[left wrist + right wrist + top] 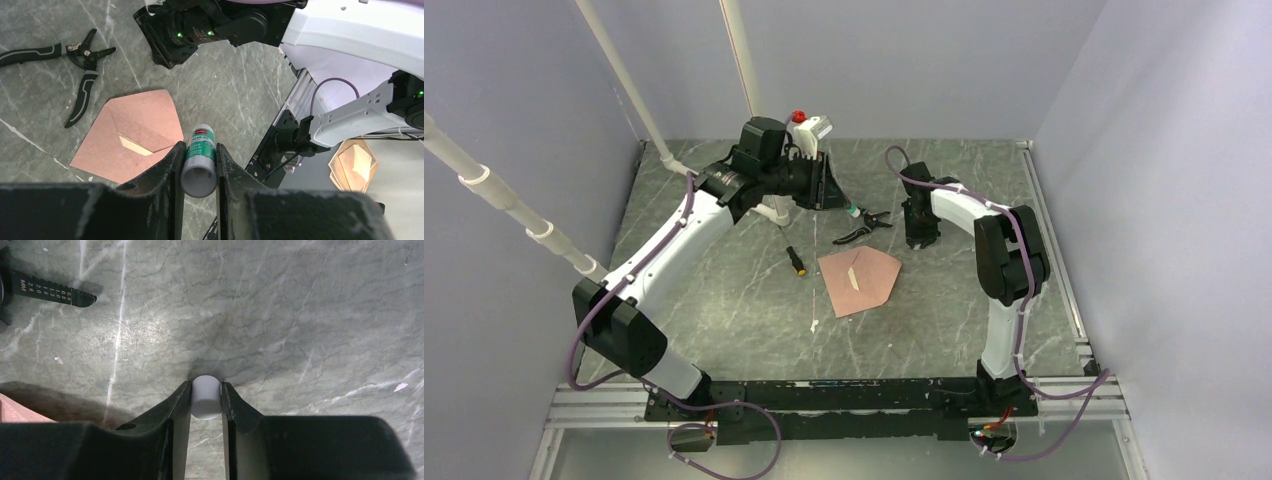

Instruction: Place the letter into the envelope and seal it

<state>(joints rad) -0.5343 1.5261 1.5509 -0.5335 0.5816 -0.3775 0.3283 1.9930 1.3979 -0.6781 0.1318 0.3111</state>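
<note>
The left claw (199, 149), clamping the glue stick (199, 172), has the envelope (135, 130) at its 10 o'clock; the right claw (206, 387) pinches a white cap (206, 400).

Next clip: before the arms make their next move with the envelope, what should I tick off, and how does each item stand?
1. Left claw gripping green-and-white labelled glue stick: ok.
2. Right claw shut on small white cylinder, likely the cap: ok.
3. Pinkish-brown paper envelope lying flat, uncovered: ok.
4. Tan letter inside the envelope: likely ok; a pale sheet shows in the opening.
5. Flap open for gluing: ok.
6. Black-handled pliers apart from the envelope: ok.
</note>
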